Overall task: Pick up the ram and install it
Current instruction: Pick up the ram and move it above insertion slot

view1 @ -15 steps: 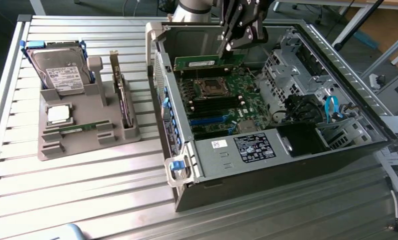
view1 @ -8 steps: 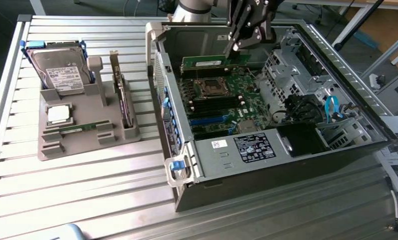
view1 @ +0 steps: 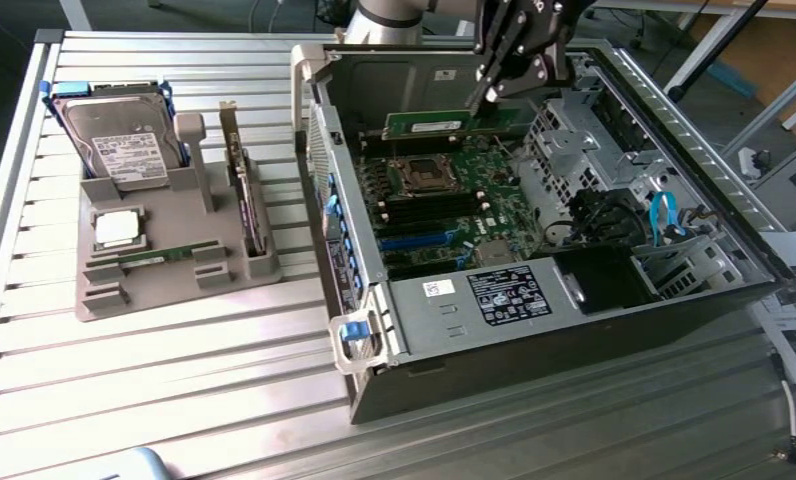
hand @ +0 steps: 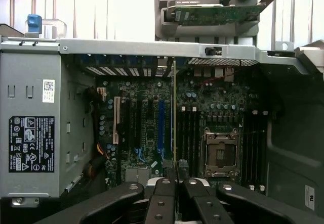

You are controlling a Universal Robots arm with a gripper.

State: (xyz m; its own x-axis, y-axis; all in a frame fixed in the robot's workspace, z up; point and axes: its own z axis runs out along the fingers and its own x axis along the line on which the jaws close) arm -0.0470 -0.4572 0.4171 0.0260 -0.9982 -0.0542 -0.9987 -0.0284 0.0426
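Arm [view1: 387,18] leans down into the open grey metal computer case [view1: 572,345], upper middle of the exterior view. Its black gripper [view1: 489,98] [hand: 174,169] pinches the thin green ram stick [view1: 425,125] [hand: 174,113], which hangs just below it.

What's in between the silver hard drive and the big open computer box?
In the exterior view, a dark expansion card stands upright in the gray holder between the hard drive and the computer case.

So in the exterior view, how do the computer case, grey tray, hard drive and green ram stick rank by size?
Largest to smallest:
1. computer case
2. grey tray
3. hard drive
4. ram, lifted above the case yet clearly looking smallest
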